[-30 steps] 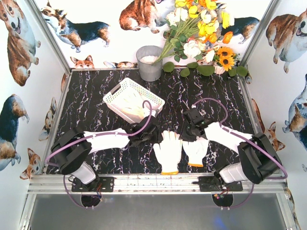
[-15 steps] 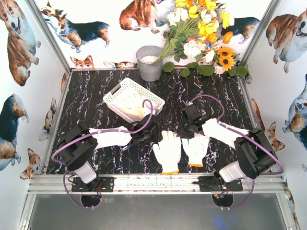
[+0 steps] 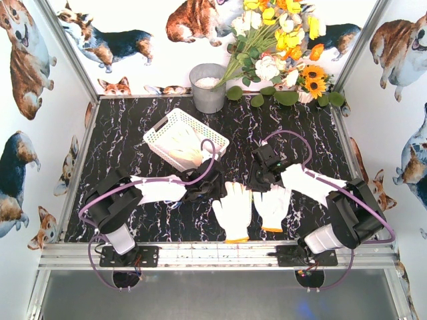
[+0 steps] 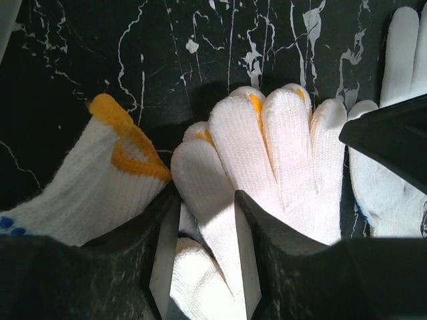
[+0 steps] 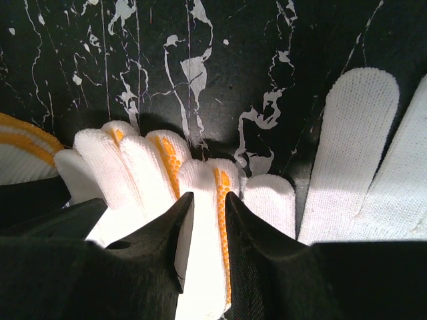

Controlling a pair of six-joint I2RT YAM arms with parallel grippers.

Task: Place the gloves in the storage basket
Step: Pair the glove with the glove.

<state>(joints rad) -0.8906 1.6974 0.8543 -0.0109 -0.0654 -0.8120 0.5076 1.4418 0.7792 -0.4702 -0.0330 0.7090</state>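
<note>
Storage basket [image 3: 160,124] sits at 10 o'clock on the desk [image 3: 127,155], w/ cream knit stuff inside. L gripper [image 4: 205,200] is at 9 o'clock of the big glove [image 3: 233,212], jaws narrow and still closing on one of its white fingers. Small glove [image 3: 273,210] lies flat right next to it at 3 o'clock, both cuffs pointing to 6. R gripper [image 5: 208,197] is at 12 o'clock of the small glove. Its jaws are also narrow, still closing on a fingertip w/ an orange streak.
</note>
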